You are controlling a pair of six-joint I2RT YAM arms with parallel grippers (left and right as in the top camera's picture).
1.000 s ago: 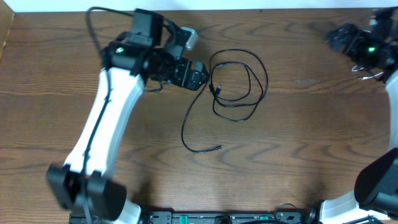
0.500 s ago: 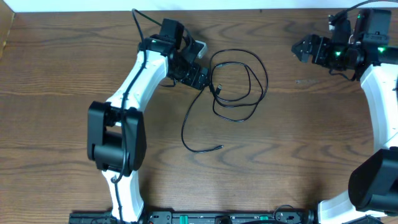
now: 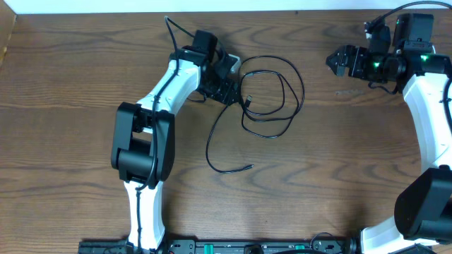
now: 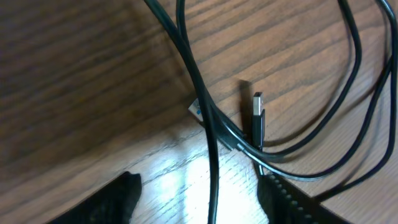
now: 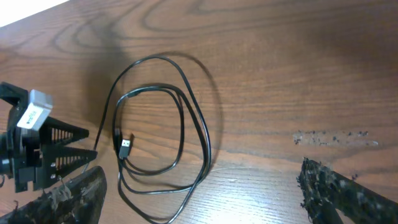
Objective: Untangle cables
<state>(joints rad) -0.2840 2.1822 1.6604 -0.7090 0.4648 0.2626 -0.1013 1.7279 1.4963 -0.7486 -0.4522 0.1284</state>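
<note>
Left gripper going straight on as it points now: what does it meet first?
Probably the black cable: a strand runs through the open left gripper, its plug just beyond. Height above the table is unclear.

no text is coming through clearly anywhere; a metal USB plug under the cable [image 4: 214, 168] is showing blue marks, too blurred to make out.

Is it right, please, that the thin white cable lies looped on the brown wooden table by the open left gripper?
No: the overhead view shows the thin cable is black, not white; it lies looped on the brown wooden table by the open left gripper.
</note>
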